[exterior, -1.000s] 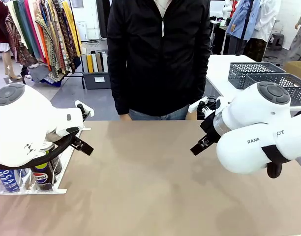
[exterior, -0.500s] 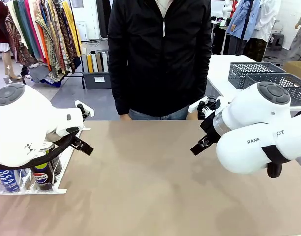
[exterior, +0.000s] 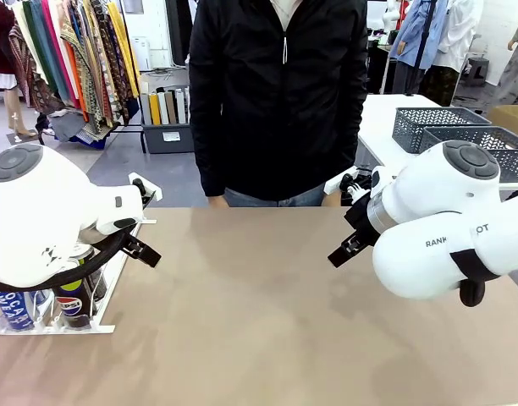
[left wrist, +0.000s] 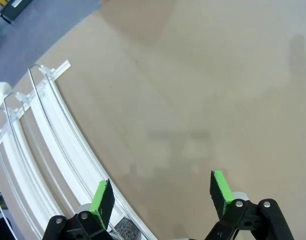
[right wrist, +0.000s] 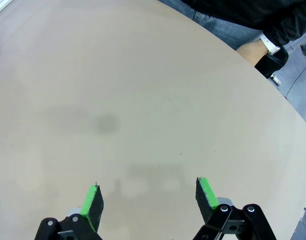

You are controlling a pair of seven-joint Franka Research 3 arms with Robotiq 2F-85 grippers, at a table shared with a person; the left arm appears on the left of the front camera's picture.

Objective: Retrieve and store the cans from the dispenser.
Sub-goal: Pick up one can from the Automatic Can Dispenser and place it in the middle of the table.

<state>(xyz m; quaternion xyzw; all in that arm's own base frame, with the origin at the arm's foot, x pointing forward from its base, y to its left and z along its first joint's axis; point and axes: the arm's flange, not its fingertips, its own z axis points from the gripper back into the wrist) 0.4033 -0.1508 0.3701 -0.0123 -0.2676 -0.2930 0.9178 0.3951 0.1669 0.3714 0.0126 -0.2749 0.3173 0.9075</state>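
Observation:
The white wire-rail dispenser (exterior: 52,328) stands at the table's left edge, half hidden behind my left arm. At its low end stand a blue Pocari Sweat can (exterior: 13,311) and a black Pepsi can (exterior: 73,306). In the left wrist view my left gripper (left wrist: 160,192) hangs open over bare table, and the dispenser's curved white rails (left wrist: 48,150) lie just to its left. Over the right half of the table, my right gripper (right wrist: 148,197) is open too, with nothing between its green pads (right wrist: 205,192).
A person in a black jacket (exterior: 276,93) stands at the far edge, one hand (right wrist: 253,50) with a wristband. Grey mesh baskets (exterior: 445,127) sit on a white table at the back right. The tan tabletop (exterior: 259,313) stretches between the arms.
The person has shifted slightly to the right. Neither arm nor the cans have moved.

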